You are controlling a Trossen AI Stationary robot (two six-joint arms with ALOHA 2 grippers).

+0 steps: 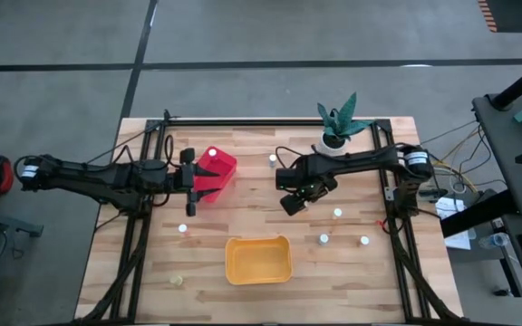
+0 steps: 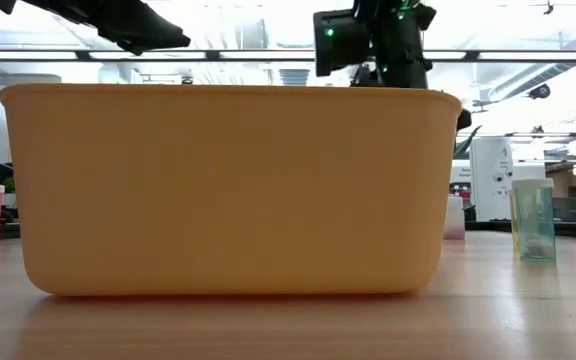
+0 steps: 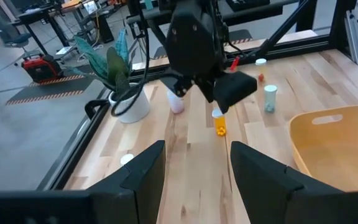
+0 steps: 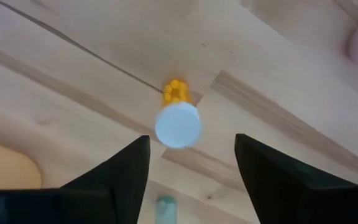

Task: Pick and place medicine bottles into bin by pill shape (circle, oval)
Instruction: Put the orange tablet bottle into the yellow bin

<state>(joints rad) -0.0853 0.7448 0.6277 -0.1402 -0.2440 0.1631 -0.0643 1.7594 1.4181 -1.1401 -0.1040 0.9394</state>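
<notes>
the right gripper [image 4: 191, 168] hangs above the middle of the table, fingers spread wide, looking straight down on a bottle of yellow pills [image 4: 178, 118] that stands upright on the wood between them, white cap up, touched by neither finger. the same bottle shows in the left wrist view just under the right arm's wrist. the left gripper [image 3: 194, 171] waits over the red bin [image 1: 216, 172] at the table's left, its two fingers parted and nothing between them.

the yellow-orange bin [image 1: 258, 260] sits at the near edge, well apart from the bottle; other medicine bottles [image 1: 337, 214] are scattered to the right, and a potted plant [image 1: 338, 125] stands at the far edge.

the step in hand looks like the pick. done well, it means lowering straight down with the cap centred in the gap, so that neither finger clips the cap and tips the bottle, then closing on the body below the cap, not on the cap itself. the pills look round through the wall, though that is a judgement; which bin takes round pills cannot be told from here.
</notes>
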